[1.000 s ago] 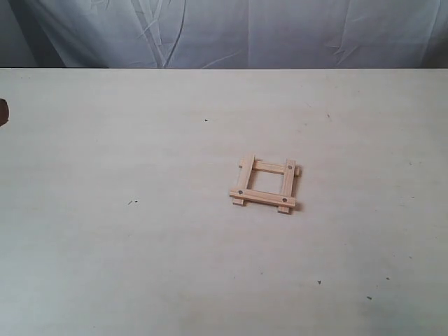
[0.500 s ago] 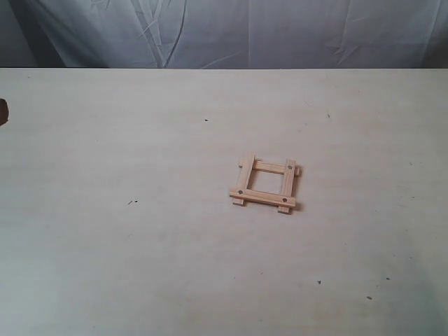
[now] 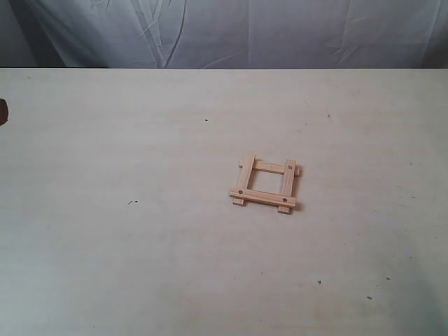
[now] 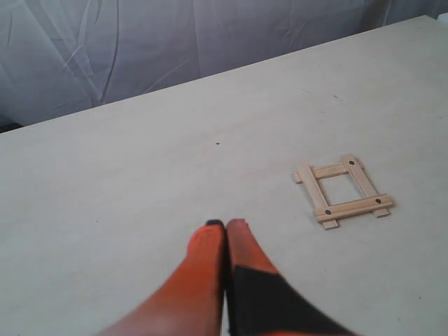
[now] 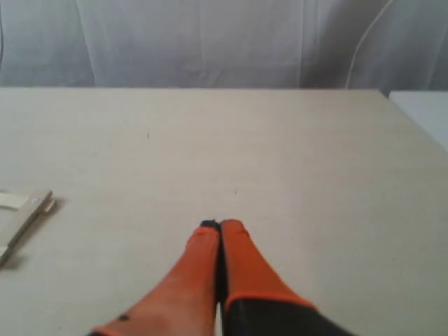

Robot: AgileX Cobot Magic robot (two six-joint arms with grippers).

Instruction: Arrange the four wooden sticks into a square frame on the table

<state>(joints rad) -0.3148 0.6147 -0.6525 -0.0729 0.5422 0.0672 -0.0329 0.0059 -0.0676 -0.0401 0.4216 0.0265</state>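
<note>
A creased, pale grey-white cloth backdrop (image 3: 245, 31) hangs in loose folds, and a flat white surface (image 5: 423, 115) lies just below the cloth's lower edge.

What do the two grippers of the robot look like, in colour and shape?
Both the left gripper and the right gripper have two long, tapering orange fingers with rounded tips. On each, one finger turns black further back. No cables show.
</note>
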